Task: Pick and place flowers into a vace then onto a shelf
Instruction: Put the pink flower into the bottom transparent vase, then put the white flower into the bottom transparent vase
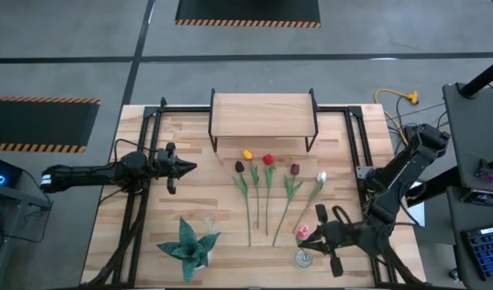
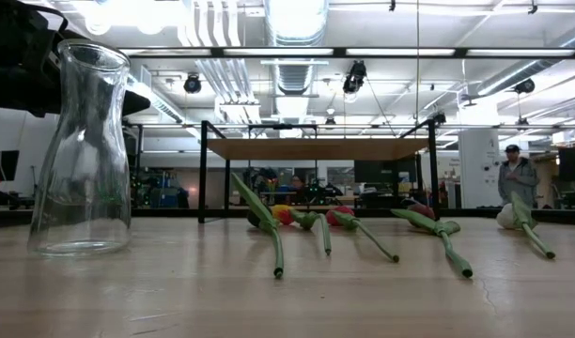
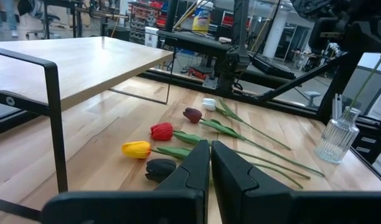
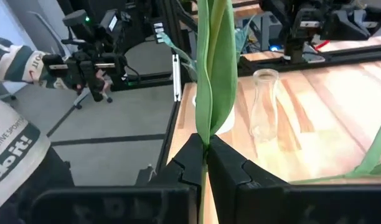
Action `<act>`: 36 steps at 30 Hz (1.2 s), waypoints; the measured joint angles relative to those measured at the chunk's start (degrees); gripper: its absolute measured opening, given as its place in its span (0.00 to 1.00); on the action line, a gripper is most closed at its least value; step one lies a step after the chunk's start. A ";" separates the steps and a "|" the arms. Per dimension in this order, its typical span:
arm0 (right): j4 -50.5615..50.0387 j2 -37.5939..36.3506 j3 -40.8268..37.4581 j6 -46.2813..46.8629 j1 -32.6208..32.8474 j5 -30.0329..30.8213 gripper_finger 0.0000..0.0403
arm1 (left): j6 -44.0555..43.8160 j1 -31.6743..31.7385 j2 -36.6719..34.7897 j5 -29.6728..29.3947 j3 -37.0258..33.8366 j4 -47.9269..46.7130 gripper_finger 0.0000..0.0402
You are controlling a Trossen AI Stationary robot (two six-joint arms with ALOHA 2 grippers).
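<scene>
The right claw [image 1: 321,234] sits near the front right of the worktop [image 1: 142,242], pinching the green stem of a pink tulip [image 1: 304,232] just above a small ribbed glass vase [image 1: 303,258]. Five more flowers [image 1: 268,189] lie in a row on the boards in front of the shelf [image 1: 263,114]. The left claw [image 1: 190,167] hangs pressed together, empty, beside them.

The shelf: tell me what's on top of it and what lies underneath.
The shelf has a bare top in the high view. In the low view nothing stands directly beneath; the tulips lie on the table in front. The board hides the tabletop below from above.
</scene>
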 joint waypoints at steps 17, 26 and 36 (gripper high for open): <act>-3.69 0.11 0.00 10.68 0.07 0.27 0.31 | 0.00 0.00 0.00 -0.05 0.00 -0.02 0.00; -5.24 -3.78 0.00 10.93 0.39 -10.32 0.42 | 0.00 0.00 0.00 -0.05 0.00 -0.02 0.00; -17.04 -12.00 0.00 19.82 2.38 -11.84 0.38 | 0.00 -0.02 0.00 -0.05 0.00 0.00 0.00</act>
